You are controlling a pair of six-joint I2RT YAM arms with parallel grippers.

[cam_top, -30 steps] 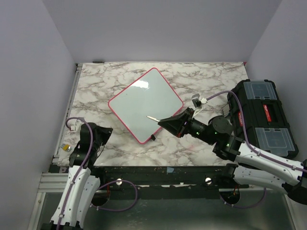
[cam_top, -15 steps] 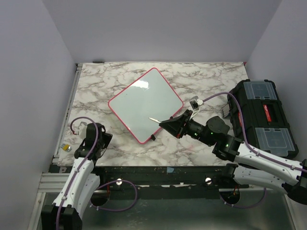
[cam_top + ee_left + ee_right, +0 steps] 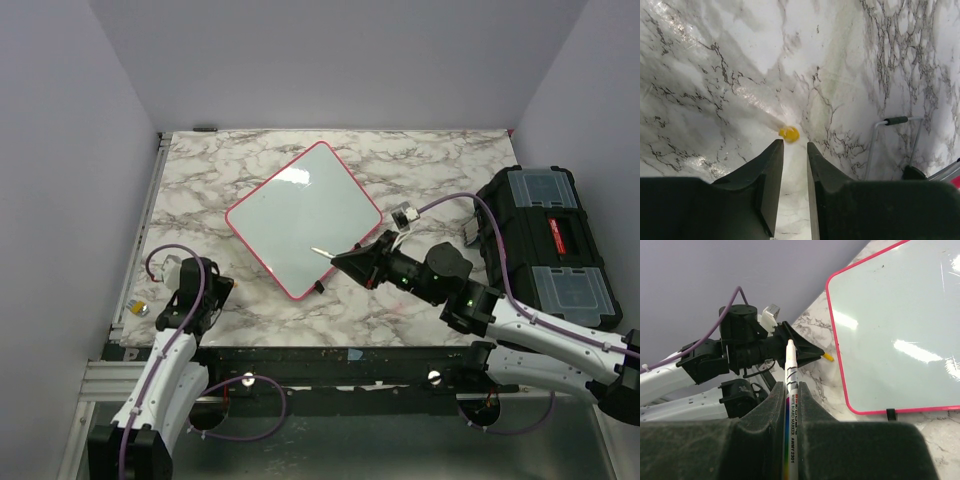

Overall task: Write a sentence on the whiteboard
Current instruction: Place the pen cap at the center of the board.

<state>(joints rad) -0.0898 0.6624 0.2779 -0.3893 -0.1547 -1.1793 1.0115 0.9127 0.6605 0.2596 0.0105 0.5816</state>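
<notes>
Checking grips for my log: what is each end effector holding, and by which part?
Right end effector clamps the marker by its barrel; left end effector holds nothing.

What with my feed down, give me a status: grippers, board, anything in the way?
Left gripper slightly open, empty. Right gripper shut on marker, tip by near corner of whiteboard. No writing legible. Nothing blocking; yellow cap lies off the board.

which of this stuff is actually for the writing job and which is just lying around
For the job:
- whiteboard, no writing that I can make out
- marker, clamped in the right gripper

Lying about:
- black toolbox, to the right of the board
- small yellow piece on the table in front of the left gripper, maybe a cap
</notes>
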